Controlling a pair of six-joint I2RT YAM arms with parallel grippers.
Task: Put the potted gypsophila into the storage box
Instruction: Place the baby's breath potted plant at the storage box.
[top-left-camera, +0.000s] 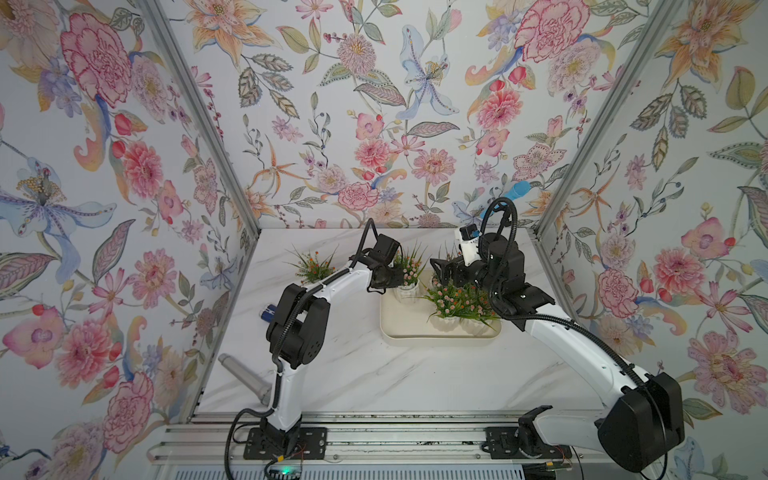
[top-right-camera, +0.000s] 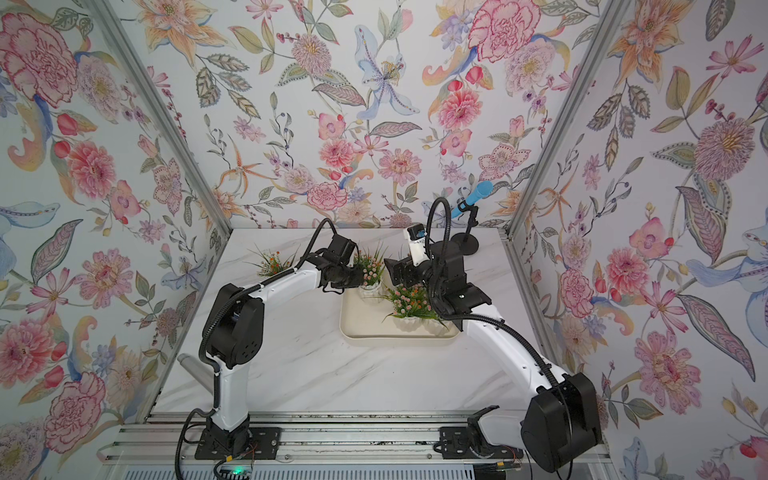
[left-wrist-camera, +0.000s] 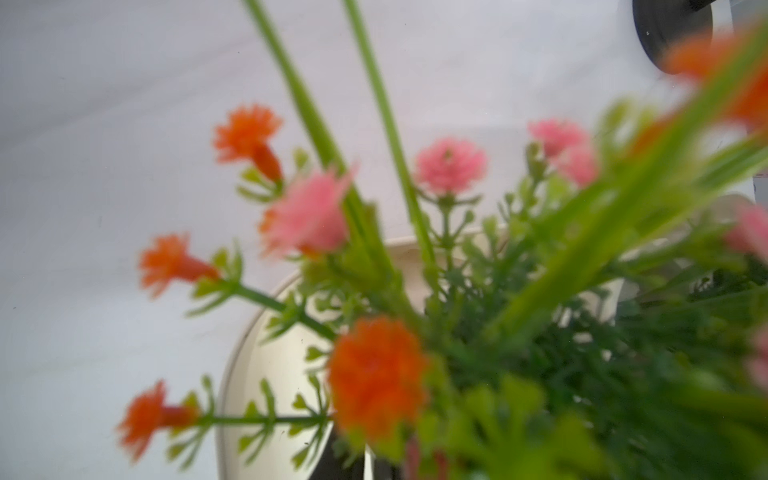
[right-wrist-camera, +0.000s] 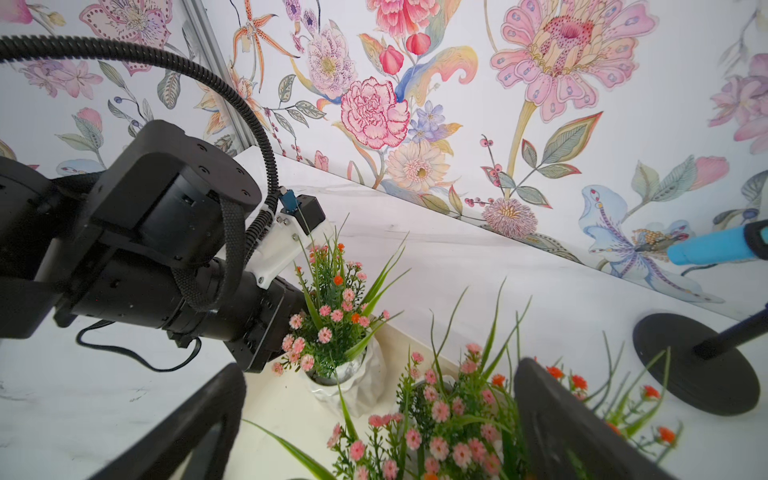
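The left hand (top-left-camera: 395, 279) squeezes the pink pot plant (top-left-camera: 410, 266) at the box's (top-left-camera: 399, 328) far left corner; the right hand (right-wrist-camera: 380, 374) is spread wide.

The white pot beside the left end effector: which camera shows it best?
The right wrist view: the pot is close, sharp and mostly unblocked. Both top views show it small and far off. The left wrist view gives mostly blurred blooms; that pot cannot be made out.
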